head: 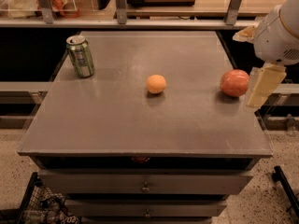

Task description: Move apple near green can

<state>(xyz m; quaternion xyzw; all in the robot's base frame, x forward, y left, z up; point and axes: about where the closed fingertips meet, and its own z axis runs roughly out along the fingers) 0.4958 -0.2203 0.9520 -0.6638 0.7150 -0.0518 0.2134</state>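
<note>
The apple (235, 83), round and reddish-orange, sits on the grey table (121, 120) near its right edge. The green can (80, 56) stands upright at the far left of the table, a long way from the apple. My gripper (263, 87) hangs from the white arm (280, 31) at the right edge of the table, just right of the apple and not touching it. It holds nothing that I can see.
A smaller, paler orange ball (156, 84) lies mid-table between the can and the apple. A shelf with rails (140, 17) runs behind the table. Drawers (145, 185) sit below the front edge, and a wire basket (42, 209) is on the floor at lower left.
</note>
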